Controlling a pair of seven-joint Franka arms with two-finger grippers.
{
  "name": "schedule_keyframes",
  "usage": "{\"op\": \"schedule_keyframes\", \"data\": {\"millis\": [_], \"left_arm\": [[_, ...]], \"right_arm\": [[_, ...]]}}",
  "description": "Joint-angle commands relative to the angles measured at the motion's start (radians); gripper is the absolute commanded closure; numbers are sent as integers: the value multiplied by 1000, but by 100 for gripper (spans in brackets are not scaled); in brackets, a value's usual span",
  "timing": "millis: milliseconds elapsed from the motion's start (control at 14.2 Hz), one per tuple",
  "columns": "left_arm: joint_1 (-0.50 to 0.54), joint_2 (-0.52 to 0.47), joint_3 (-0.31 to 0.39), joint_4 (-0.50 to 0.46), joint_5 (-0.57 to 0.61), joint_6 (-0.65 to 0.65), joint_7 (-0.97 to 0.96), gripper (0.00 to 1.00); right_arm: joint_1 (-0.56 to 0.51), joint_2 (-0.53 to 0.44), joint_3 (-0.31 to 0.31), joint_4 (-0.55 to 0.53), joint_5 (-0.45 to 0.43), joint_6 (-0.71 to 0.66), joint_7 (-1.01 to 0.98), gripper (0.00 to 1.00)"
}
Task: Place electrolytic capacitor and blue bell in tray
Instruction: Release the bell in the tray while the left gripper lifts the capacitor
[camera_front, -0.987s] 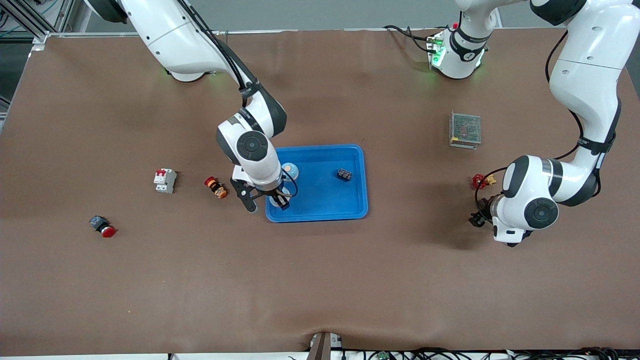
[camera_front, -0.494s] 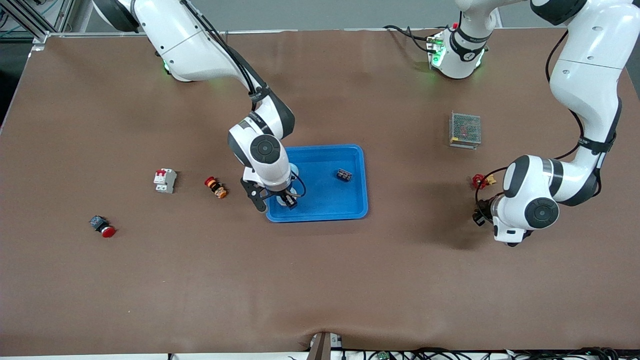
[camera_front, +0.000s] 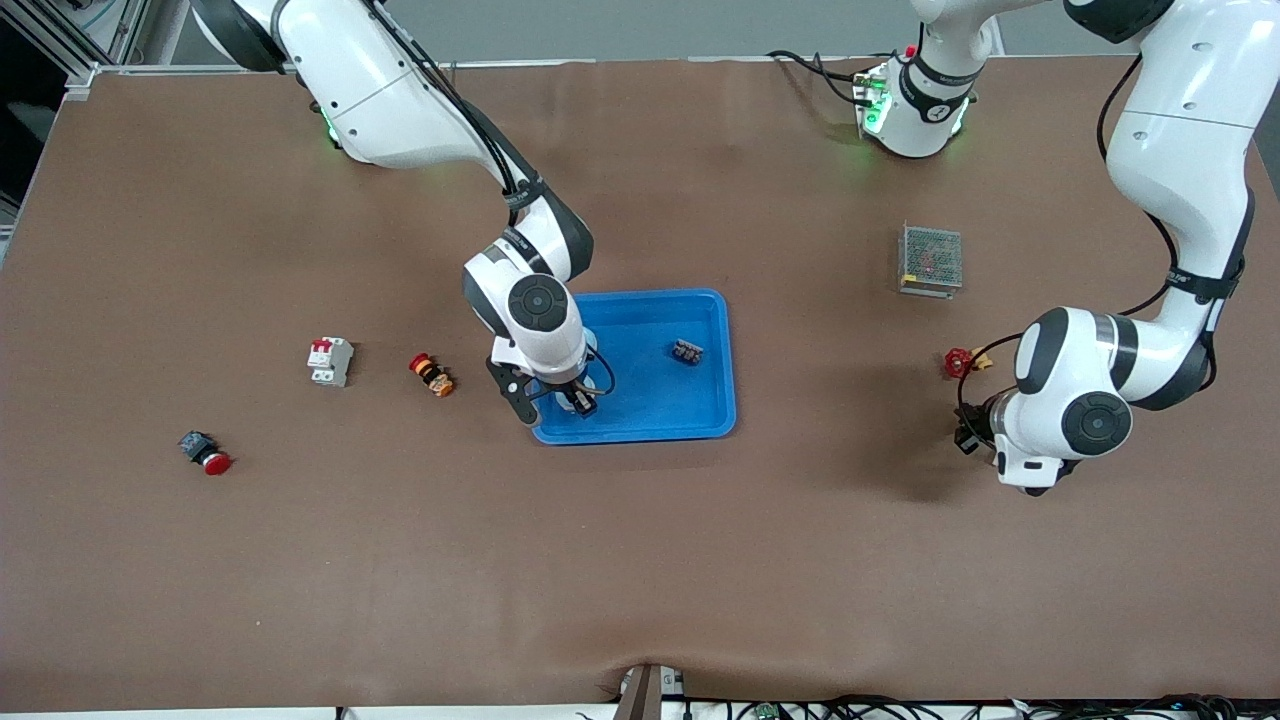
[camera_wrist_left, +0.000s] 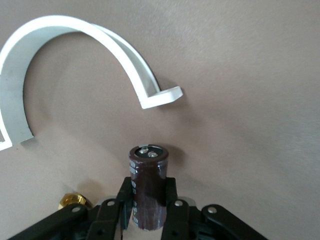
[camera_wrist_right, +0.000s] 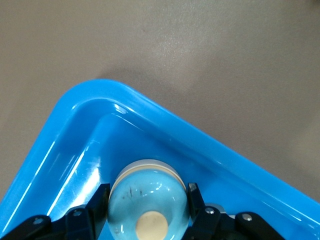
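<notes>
a: so, where is the right tool now?
b: low over the corner of the blue tray toward the right arm's end and nearest the front camera. clamped on the blue bell, one finger pressed against each side of the dome. bell inside the tray's rim; cannot tell whether touching the tray floor.

a: and the left tool?
b: up over bare desk at the left arm's end, well apart from the tray. closed on the electrolytic capacitor, a dark brown cylinder held upright with its two terminals showing on top.

a: anything else in the tray?
b: yes, a small black part toward the end nearer the left arm.

a: and on the desk?
b: a metal mesh box and a small red and yellow connector toward the left arm's end. toward the right arm's end, a white breaker with red switches, an orange and red part between it and the tray, and a red push button nearer the front camera.
</notes>
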Motion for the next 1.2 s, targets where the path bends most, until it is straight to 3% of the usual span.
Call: {"op": "schedule_keyframes", "data": {"millis": [0,212,423,635,917,1128], "left_arm": [[-2,-34,-24,5,3,-6,-11,100],[0,-37,-55,7,1,-7,-26,100],[0,-37,-105,10,-9,-7,-87,100],[-9,-36,-183,36,-14,-7,-211,100],[-9,-31,-276,42,-15,-7,-329,100],[-86,-14,-296,53,-14,13,-466,100]], "right_arm": [[12,22,-10,32,-29,-2,44,1],[2,18,-9,79,-24,-17,45,0],[-23,13,-6,180,-21,-189,4,0],[-69,1,-4,245,-13,-353,-173,0],[-161,-44,-4,247,-13,-436,-471,0],[-248,-82,-4,242,-13,-482,-689,0]]}}
